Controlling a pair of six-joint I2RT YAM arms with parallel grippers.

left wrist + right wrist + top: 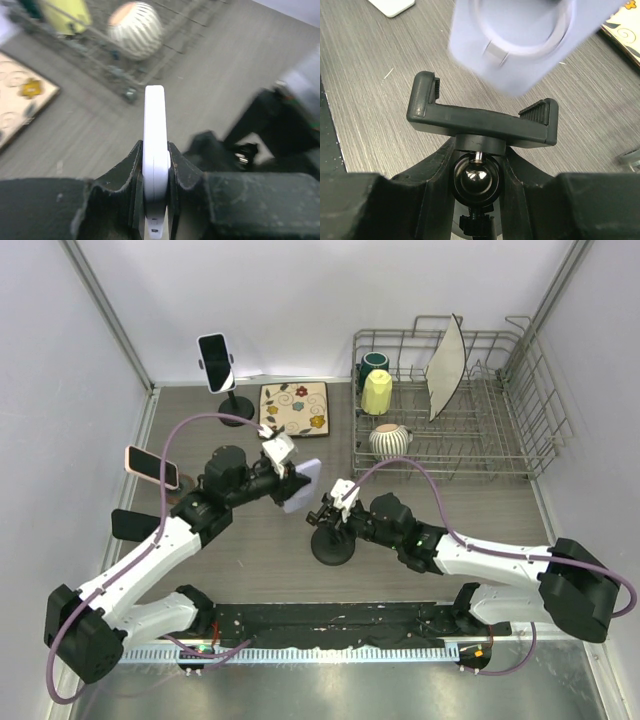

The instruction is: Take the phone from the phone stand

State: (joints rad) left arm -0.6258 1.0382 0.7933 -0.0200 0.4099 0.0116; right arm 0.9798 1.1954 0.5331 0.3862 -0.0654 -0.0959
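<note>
Four phones show in the overhead view. On the left, a phone with a pinkish rim (150, 467) sits tilted on its own black stand (135, 524). Behind it, near the back wall, a second phone (215, 362) stands upright on a taller stand (237, 407). Just right of that, a floral mat (294, 409) lies flat on the table (500, 505).

The lavender phone (300, 486) is the one the task concerns. The left gripper (284, 472) has its fingers (131, 170) pinched tight on the phone's two faces near one end (the left wrist view shows the phone edge-on, a white strip rising between the black fingers) and holds it in the air, off the table. The phone hangs just left of the phone stand (333, 543), out of the cradle. From the right wrist camera its blurred back, with a ring on it, fills the upper frame, apart from the cradle's two ridged arms.

The right gripper (331, 512) is partly closed round the stand's neck, its fingers (437, 165) flanking the shiny ball joint under the cradle. The stand's round base rests on the table.

Further right, a wire dish rack (500, 440) holds a green cup (374, 364), a yellow cup (377, 392), a striped bowl (390, 440) and a white plate (447, 365) leaning on edge.
</note>
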